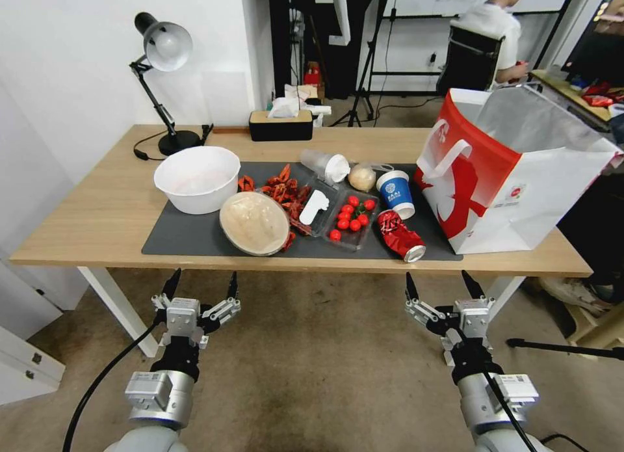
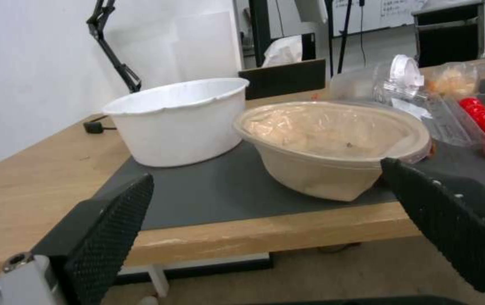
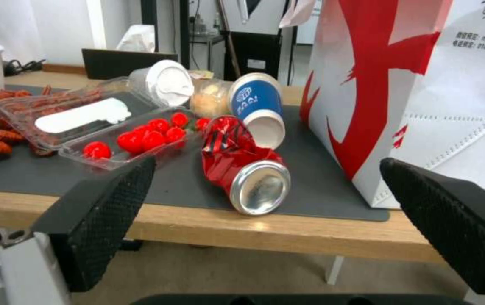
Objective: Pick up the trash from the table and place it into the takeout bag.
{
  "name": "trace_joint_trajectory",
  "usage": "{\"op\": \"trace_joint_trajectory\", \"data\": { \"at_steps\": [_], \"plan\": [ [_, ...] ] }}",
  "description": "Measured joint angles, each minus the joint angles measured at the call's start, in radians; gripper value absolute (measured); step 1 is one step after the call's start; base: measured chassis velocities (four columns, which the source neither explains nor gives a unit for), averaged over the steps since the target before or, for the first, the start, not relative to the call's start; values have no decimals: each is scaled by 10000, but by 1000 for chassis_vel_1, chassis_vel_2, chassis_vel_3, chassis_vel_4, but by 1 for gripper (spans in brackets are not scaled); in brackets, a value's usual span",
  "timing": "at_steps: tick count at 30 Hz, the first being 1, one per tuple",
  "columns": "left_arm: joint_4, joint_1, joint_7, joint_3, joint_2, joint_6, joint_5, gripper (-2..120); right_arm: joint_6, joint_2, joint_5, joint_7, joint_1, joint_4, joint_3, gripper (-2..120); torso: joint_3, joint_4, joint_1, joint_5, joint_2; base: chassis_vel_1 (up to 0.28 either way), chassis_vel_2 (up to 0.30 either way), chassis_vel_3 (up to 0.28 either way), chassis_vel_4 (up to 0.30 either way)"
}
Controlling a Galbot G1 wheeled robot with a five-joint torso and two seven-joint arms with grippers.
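On the dark mat [image 1: 195, 234] lie a crushed red can [image 1: 401, 235] on its side near the front edge, a blue-and-white paper cup [image 1: 396, 192], a wrapped beige ball [image 1: 362, 177], a clear cup with white lid [image 1: 325, 165] on its side, and a tilted tan bowl [image 1: 254, 222]. The red-and-white takeout bag [image 1: 513, 172] stands open at the table's right end. My left gripper [image 1: 200, 287] and right gripper [image 1: 443, 286] hang open in front of the table's front edge, apart from everything. The tan bowl [image 2: 333, 146] faces the left gripper [image 2: 265, 220]. The can [image 3: 242, 167] faces the right gripper [image 3: 265, 224].
A big white bowl [image 1: 197, 177] stands at the mat's left. A clear tray of cherry tomatoes [image 1: 351, 219] and red crayfish shells [image 1: 286, 190] lie mid-mat. A desk lamp [image 1: 162, 81] and a tissue box [image 1: 281, 123] sit at the back. Bare wood lies left of the mat.
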Motion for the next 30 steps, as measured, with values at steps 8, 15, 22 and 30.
{"op": "trace_joint_trajectory", "data": {
  "at_steps": [8,15,22,30],
  "plan": [
    [0,0,0,0,0,0,0,100,0,0,1,0,0,0,0,100,0,0,0,0,0,0,0,0,0],
    [0,0,0,0,0,0,0,100,0,0,0,0,0,0,0,100,0,0,0,0,0,0,0,0,0],
    [0,0,0,0,0,0,0,100,0,0,0,0,0,0,0,100,0,0,0,0,0,0,0,0,0],
    [0,-3,-2,1,1,4,-6,100,0,0,1,0,0,0,1,100,0,0,0,0,0,0,0,0,0]
  ]
}}
